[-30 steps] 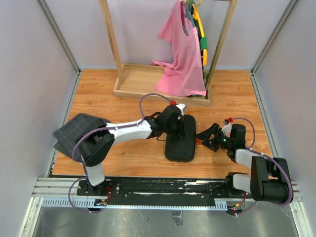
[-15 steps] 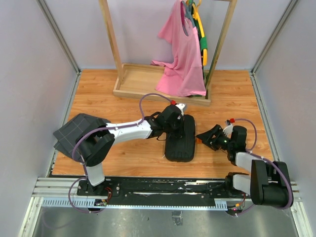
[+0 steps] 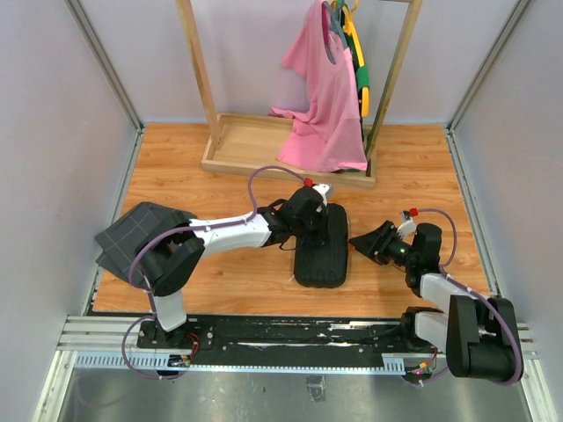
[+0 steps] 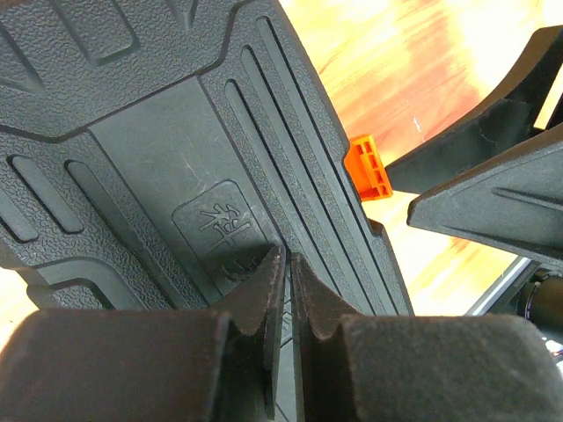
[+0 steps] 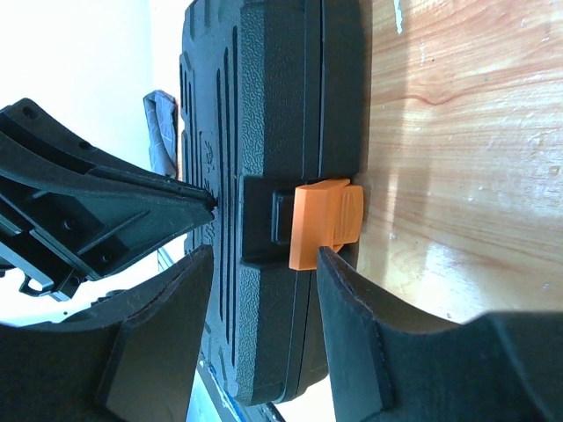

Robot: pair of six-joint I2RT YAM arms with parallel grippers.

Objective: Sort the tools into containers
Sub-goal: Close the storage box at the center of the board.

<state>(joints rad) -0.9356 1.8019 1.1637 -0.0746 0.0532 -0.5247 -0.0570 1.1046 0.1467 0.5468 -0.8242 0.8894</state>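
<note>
The tool case, orange latch just ahead of the parted right pincer, lies under the shut left pincer.

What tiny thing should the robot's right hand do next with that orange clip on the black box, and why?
Probably ease forward and pinch the orange latch. The right gripper is open, with its fingers just short of the latch on the closed tool case. The shut left gripper rests on top of the case, seemingly steadying it.
</note>
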